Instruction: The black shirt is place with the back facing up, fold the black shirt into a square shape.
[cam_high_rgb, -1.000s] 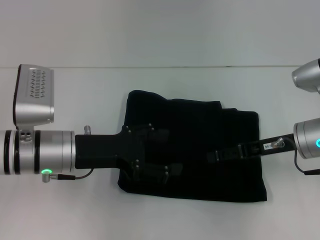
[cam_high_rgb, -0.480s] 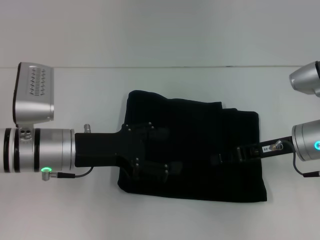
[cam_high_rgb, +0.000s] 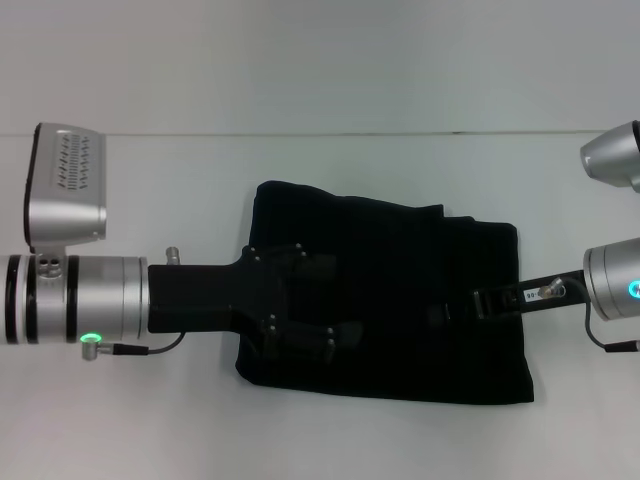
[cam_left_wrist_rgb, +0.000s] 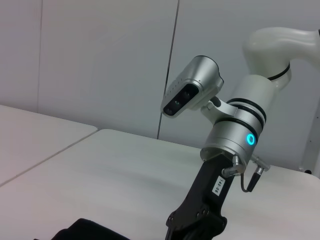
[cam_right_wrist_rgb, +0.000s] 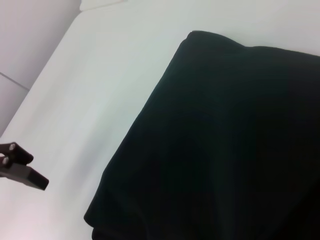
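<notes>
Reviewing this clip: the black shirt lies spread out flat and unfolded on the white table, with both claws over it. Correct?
Not quite. In the head view the black shirt is already folded into a compact, roughly rectangular bundle, not spread out. The rest holds: it lies on the white table, with the left claw and right claw over it.

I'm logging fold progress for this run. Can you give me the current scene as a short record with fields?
garment: black shirt, lying as a folded, roughly rectangular bundle
surface: white table
left gripper: over the shirt's left part, reaching in from the left
right gripper: over the shirt's right part, reaching in from the right
fold state: compact but wider than deep, not yet a square
white print: none showing
</notes>
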